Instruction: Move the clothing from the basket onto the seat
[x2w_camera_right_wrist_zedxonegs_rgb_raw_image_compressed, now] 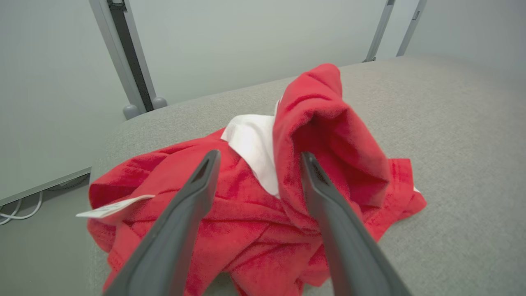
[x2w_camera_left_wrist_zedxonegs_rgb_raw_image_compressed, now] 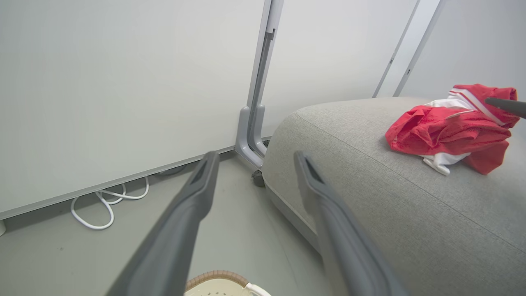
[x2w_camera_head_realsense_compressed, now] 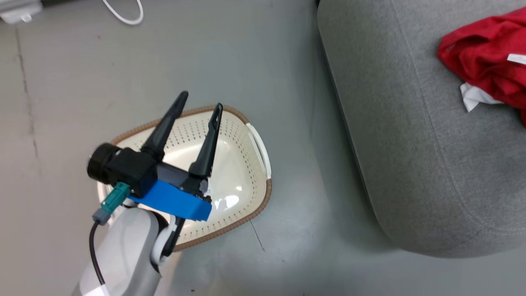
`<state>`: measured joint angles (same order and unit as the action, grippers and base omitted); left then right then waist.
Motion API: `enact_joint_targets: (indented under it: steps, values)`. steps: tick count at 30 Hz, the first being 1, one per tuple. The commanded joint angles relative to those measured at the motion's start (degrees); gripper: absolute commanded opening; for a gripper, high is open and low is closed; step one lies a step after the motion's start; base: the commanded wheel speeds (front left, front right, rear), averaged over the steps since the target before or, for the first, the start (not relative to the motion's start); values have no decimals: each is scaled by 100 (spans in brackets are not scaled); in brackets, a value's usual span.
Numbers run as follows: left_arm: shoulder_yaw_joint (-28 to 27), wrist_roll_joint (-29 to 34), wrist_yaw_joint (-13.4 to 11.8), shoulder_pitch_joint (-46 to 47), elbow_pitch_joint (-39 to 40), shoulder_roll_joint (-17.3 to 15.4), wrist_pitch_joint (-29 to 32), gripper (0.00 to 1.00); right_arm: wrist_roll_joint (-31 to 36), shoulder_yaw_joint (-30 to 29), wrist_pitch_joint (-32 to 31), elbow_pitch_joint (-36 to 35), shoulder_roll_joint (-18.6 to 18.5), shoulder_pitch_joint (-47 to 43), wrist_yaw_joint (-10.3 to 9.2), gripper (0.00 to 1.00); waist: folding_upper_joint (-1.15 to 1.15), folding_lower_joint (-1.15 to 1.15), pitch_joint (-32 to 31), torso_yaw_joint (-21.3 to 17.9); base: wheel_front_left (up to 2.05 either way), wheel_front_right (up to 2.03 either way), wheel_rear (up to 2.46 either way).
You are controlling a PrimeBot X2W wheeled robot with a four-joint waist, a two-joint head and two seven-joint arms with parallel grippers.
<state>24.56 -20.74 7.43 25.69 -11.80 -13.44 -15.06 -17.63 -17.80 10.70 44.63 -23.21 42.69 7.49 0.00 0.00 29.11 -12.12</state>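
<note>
Clothing on seat, right fingers spread

Pale wall panels and grey posts meet a grey floor where a white cable loops.

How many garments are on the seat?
2, heaped together on the seat: a plain red one and a white-striped one touching it. A third could hide underneath.

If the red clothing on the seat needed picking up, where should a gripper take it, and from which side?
Take the clothing by its raised fold, coming from above: that peak stands clear of the seat, so two fingers could likely straddle it. The edges lie flat on the cushion.
</note>
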Motion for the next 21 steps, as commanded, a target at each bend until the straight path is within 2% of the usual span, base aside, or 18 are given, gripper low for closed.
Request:
enact_joint_targets:
  steps: [1,10,18,21]
  values:
    - [-47,-55,8,-125,-64,69,-17,100,22,28,2,-152,77,-279,1,100,0,0,-332,93,0,0,0]
    - [-225,-206,9,-619,-353,356,-17,100,219,189,-237,-1126,458,-1351,1,100,0,0,-1172,328,0,0,0]
    - [-592,-203,8,-1064,-556,537,-17,100,392,534,-674,-2234,834,-2330,1,100,0,0,-1714,623,0,0,0]
    - [-754,-187,8,-1190,-611,589,-18,100,492,654,-787,-2586,864,-2652,1,100,0,0,-1867,747,0,0,0]
